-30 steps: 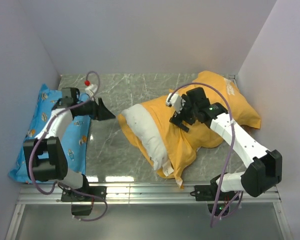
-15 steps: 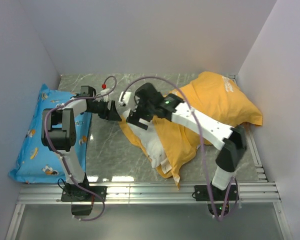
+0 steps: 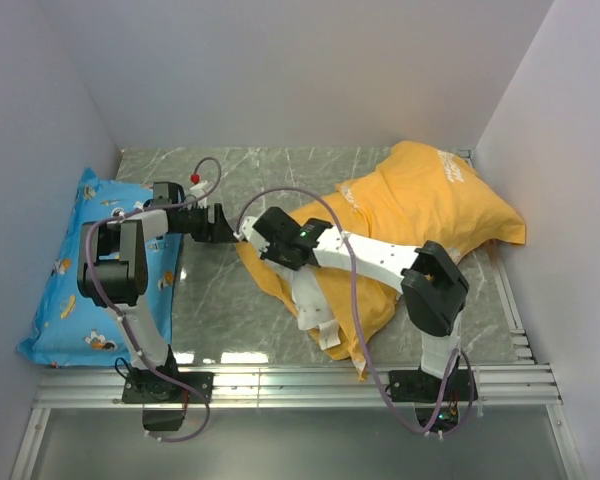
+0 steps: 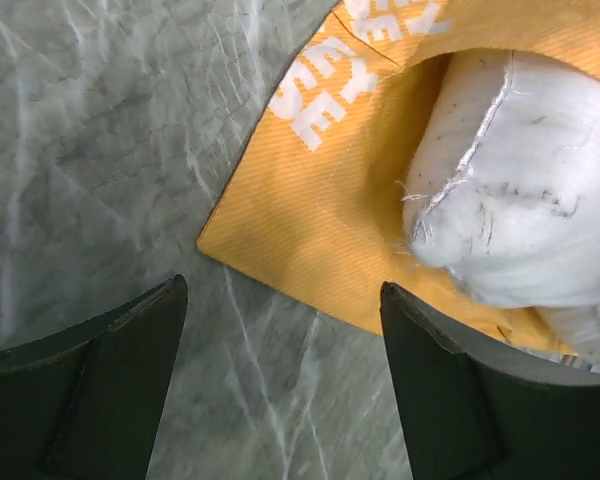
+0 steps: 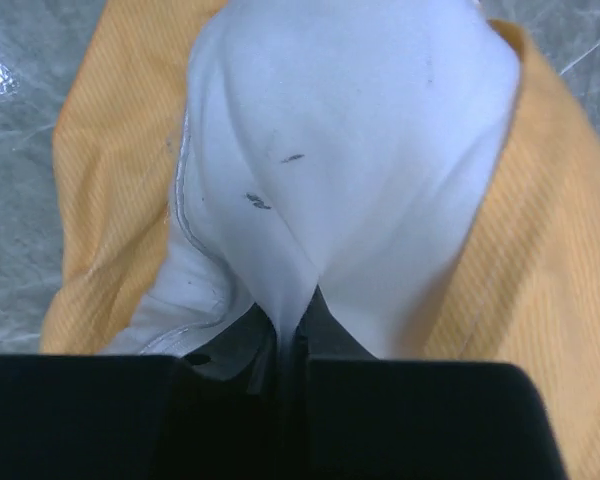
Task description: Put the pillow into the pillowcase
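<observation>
The orange pillowcase [image 3: 430, 200] lies across the right half of the table, with the white pillow [image 3: 310, 300] partly inside it and its near-left end sticking out of the opening. My right gripper [image 3: 260, 238] is shut on a pinched fold of the pillow [image 5: 350, 130] at its left corner; orange pillowcase [image 5: 545, 260] shows on both sides. My left gripper [image 3: 223, 224] hovers open just left of that corner. Its wrist view shows the pillowcase's corner [image 4: 310, 250] and the pillow's end [image 4: 520, 200] beyond the left gripper [image 4: 280, 385], with only bare table between the fingers.
A blue cartoon-print pillow [image 3: 80, 260] lies along the left wall, behind my left arm. Grey walls close in the left, back and right. Marble tabletop [image 3: 210, 300] shows between the blue pillow and the pillowcase. A metal rail [image 3: 300, 380] runs along the near edge.
My right arm swung from the middle of the pillowcase to the pillow's left corner and closed on it. My left gripper came down near the pillowcase's corner, still open.
</observation>
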Robot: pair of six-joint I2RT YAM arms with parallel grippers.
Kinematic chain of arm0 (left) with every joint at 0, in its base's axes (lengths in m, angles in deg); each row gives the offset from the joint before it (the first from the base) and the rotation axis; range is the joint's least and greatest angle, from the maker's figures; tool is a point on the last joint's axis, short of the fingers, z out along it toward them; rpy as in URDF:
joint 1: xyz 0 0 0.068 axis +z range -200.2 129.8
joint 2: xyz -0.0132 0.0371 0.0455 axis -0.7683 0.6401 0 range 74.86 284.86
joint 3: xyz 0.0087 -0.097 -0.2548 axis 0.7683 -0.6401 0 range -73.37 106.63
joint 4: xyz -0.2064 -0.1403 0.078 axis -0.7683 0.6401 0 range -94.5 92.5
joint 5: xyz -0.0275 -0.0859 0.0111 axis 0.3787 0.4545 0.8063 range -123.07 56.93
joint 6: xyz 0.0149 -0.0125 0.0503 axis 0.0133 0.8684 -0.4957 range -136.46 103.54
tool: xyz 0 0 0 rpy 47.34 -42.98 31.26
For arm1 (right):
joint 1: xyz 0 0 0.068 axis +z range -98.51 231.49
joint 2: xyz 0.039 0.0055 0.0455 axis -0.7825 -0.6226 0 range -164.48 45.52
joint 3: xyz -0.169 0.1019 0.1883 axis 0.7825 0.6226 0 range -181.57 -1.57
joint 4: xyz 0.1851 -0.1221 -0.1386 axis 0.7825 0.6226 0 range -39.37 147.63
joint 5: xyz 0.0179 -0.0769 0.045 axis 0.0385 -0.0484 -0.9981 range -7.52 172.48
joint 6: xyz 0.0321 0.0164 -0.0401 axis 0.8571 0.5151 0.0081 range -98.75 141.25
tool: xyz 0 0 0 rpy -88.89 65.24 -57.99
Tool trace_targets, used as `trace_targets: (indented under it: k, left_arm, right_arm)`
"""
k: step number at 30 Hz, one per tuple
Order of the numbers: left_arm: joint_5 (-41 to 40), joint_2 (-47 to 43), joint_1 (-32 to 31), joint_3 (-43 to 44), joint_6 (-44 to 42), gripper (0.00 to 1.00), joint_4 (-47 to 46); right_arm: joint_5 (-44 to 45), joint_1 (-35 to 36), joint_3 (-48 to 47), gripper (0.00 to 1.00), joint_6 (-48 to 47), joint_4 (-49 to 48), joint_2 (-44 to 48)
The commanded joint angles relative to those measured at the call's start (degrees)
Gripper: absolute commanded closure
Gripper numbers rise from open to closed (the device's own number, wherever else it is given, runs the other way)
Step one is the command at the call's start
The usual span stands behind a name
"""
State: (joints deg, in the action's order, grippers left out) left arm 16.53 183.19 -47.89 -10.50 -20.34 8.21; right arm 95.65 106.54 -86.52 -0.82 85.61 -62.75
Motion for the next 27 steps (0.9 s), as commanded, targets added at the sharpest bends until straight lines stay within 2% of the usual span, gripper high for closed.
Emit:
trace_targets:
  k: [1, 2, 4, 5, 8, 11, 14, 17, 19, 24, 26, 27]
  left_arm:
    - [0.7, -5.8, -1.4, 0.0, -4.2, 0.16, -2.3]
    - [0.5, -6.2, -1.9, 1.4, -10.6, 0.16, 1.4]
    - [1.9, -6.0, -4.8, 3.7, -18.0, 0.15, 6.2]
    - [2.8, -5.6, -5.4, 5.6, -24.3, 0.15, 9.1]
    - [3.1, -4.7, -7.3, 5.4, -28.0, 0.14, 8.9]
    - [5.1, -5.1, -8.9, 3.8, -27.7, 0.12, 3.7]
    - [10.4, -4.2, -11.9, 7.2, -29.3, 0.12, 6.7]
    - [18.2, -4.4, -14.0, 7.4, -20.5, 0.11, 1.4]
    - [21.2, -4.5, -16.4, 7.6, -20.2, 0.11, 2.3]
    - [19.4, -4.4, -21.3, 3.1, -14.9, 0.12, -4.7]
    - [15.1, -0.8, -22.3, 4.9, -11.2, 0.32, -4.9]
    - [15.4, 0.4, -22.3, 6.2, -11.7, 0.48, -3.1]
  right_arm:
    - [-6.5, -2.4, 0.3, 1.00, 2.5, 1.3, 8.9]
    - [-11.3, -2.7, 1.1, 1.00, 1.6, 1.1, 11.7]
    - [-12.7, -2.8, 5.5, 1.00, -1.5, 0.0, 19.5]
    - [-13.0, -2.9, 6.5, 1.00, -2.6, 1.2, 21.3]
    - [-15.2, -4.3, 9.6, 1.00, -5.0, 2.5, 27.0]
    - [-16.2, -6.4, 9.9, 1.00, -4.5, 3.2, 31.0]
    - [-17.6, -7.1, 9.6, 1.00, -3.9, 5.2, 33.0]
    - [-18.3, -7.4, 11.1, 1.00, -3.9, 4.8, 34.5]
    - [-18.4, -7.4, 11.7, 1.00, -3.9, 4.7, 35.3]
    - [-18.3, -7.8, 12.3, 1.00, -2.9, 4.3, 37.0]
    - [-18.1, -7.8, 13.5, 1.00, -3.2, 2.8, 38.7]
    - [-17.7, -7.8, 15.6, 1.00, -3.5, 2.1, 39.7]
